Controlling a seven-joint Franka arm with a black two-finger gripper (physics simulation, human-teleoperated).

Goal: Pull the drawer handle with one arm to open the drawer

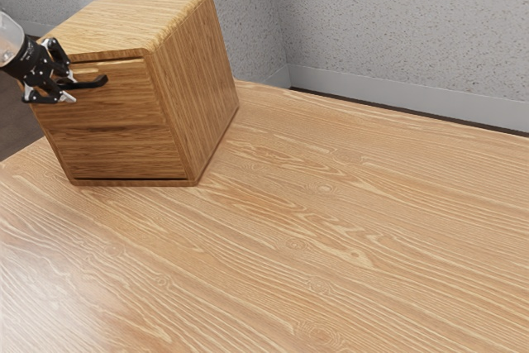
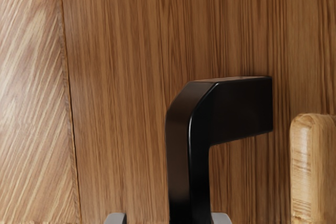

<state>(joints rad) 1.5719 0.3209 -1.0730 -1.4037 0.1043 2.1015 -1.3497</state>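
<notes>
- A wooden cabinet stood at the far end of the tabletop, toward the exterior view's left, close to the grey wall.
- Its front faced the exterior view's left and near side, and it was turned at an angle to the tabletop's edges.
- The upper drawer front lay in line with the lower front below it, under the cabinet's overhanging top.
- The black drawer handle sat high on that upper front. Its long axis ran level, along the drawer front and parallel to the tabletop. The end toward the exterior view's right bent back to meet the wood.
- The claw came in from the exterior view's left edge and straddled the handle's left portion, with one finger above the bar and one below.
- In the wrist view, the handle ran away from the hand and bent sideways against the drawer front.
- A grey fingertip stood apart from the bar on one side, so the claw was spread around the handle and not clamped on it.
</notes>
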